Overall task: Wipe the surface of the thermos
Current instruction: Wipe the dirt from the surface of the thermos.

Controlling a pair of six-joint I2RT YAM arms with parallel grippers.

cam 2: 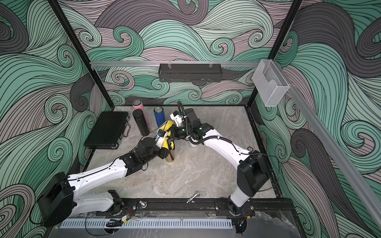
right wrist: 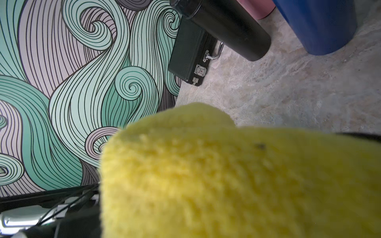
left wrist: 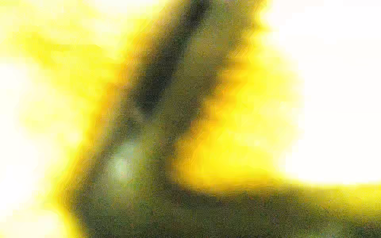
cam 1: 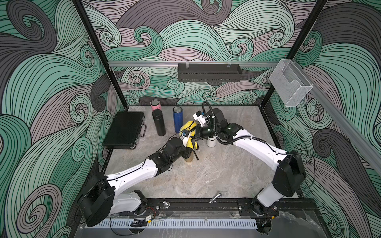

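Gold thermos (cam 1: 188, 158) — rigid, smooth metal, likely slick and moderately heavy, best clamped mid-body — sits just below the left gripper (cam 1: 190, 144), clenched apparently around it under the yellow cloth (cam 1: 185, 126), soft and limp, which the right gripper (cam 1: 195, 131) pinches just beside.

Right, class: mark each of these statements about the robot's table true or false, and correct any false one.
1. The blue cylindrical thermos stands upright. True.
2. The flat black carrying case lies on the right arm's side of the thermoses. False: it lies on the left arm's side, beside the matte black cylindrical thermos.
3. The pink thermos stands nearer the back wall than the black one. True.
4. The fluffy yellow cloth lies spread flat on the grey marble table. False: it is bunched up above the table.
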